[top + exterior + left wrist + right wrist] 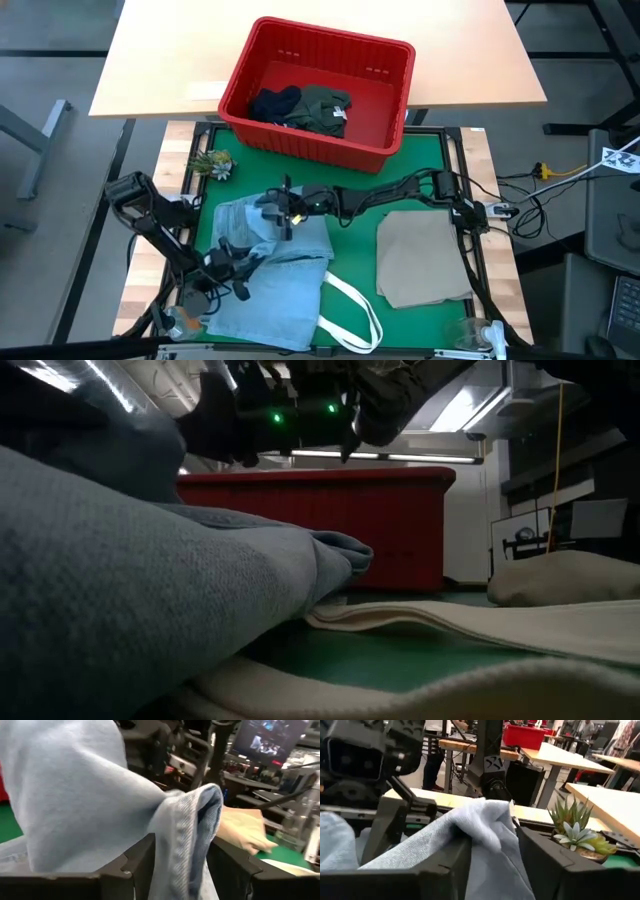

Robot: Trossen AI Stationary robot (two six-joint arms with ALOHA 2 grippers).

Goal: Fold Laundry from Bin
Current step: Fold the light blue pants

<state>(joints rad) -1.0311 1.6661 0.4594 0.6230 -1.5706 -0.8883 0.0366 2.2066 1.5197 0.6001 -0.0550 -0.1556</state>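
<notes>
Light blue jeans (268, 285) lie bunched on the left half of the green mat (350, 255). My left gripper (243, 268) is well above their middle and stands open, with a hemmed fold (187, 835) between its fingers. My right gripper (283, 208) reaches from the right to the jeans' far edge. It is open too, around a hump of denim (487, 827). The red bin (400, 60) sits at the far edge and holds dark garments (310, 108). A folded beige cloth (425, 260) rests flat at the right. My left gripper comes in level, and its parted fingers (137, 867) flank a doubled, hemmed fold of the jeans (185, 855). The fold fills the gap and lies against both inner sides, with more denim draped above. My right gripper, also level, has a soft hump of denim (492, 845) sagging between its parted fingers (452, 865). The hump rests against them, and the rest of the jeans lie on the mat.
A white tote bag's straps (352, 312) lie on the mat at the near edge, beside the jeans. A small potted plant (212, 162) stands at the mat's far left corner. Cables (545, 180) run off the right side. A bare strip of mat shows between the jeans and the beige cloth.
</notes>
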